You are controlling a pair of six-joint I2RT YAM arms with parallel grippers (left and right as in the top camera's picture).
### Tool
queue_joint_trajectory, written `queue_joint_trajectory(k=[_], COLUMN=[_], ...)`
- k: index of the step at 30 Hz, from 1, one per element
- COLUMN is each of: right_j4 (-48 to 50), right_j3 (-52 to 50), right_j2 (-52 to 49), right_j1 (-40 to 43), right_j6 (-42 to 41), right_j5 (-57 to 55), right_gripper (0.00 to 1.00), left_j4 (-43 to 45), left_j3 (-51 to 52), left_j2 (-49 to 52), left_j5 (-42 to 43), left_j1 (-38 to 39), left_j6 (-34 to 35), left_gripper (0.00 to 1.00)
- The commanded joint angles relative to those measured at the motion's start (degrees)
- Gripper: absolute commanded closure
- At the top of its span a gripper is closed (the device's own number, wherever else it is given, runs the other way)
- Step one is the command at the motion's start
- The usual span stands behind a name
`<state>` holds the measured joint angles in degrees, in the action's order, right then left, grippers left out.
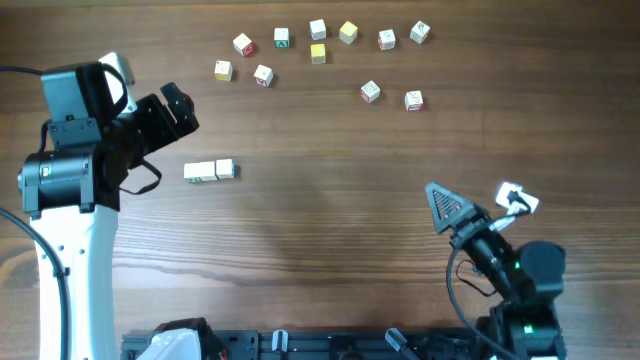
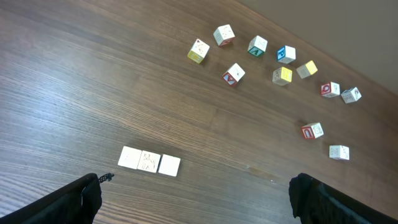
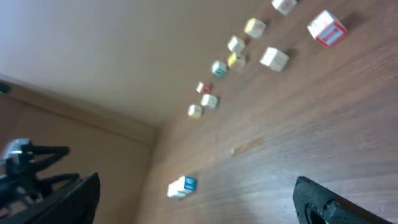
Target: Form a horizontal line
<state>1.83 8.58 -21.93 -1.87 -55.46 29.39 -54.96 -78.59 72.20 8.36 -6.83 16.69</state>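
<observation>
Near the short row of white cubes [image 1: 210, 171], which lay side-to-side on the tabletop [image 1: 330, 220], the left claw [image 1: 180, 110] hovered just off its far side, spread wide and empty, much nearer than the equally open, empty right claw [image 1: 480, 203].

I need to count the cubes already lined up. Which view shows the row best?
Left wrist: the row lies close, three touching cubes distinct. Overhead shows the row small, cubes hard to separate; right wrist shows the row distant and blurred.

left arm [image 1: 70, 180] white-and-black, right arm [image 1: 512, 268] black (green led), black cables [image 1: 462, 285]
</observation>
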Motion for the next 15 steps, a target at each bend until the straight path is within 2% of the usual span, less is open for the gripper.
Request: queue_joint_trajectory(k=[1,8,15], right_j4=[-3.37,-14.91,-17.27], right_j3=[7.43,21.86,31.89], right_j2=[-10.01,-28.85,-43.28], right_j1=[0.28,0.24,-0.11], right_j6=[8.83,20.74,27.34], right_j5=[2.62,6.54,11.98], right_gripper=[0.01,0.00,0.00], left_j4=[-0.04,-0.04,-0.02], left_j3=[0.72,0.72,0.72], left_j2=[-0.20,-0.20,-0.20], left_j5=[-0.55,-0.55,-0.55], left_j1=[-0.20,-0.20,-0.20], left_j6=[0.48,0.48,0.48], left_gripper=[0.00,0.00,0.00])
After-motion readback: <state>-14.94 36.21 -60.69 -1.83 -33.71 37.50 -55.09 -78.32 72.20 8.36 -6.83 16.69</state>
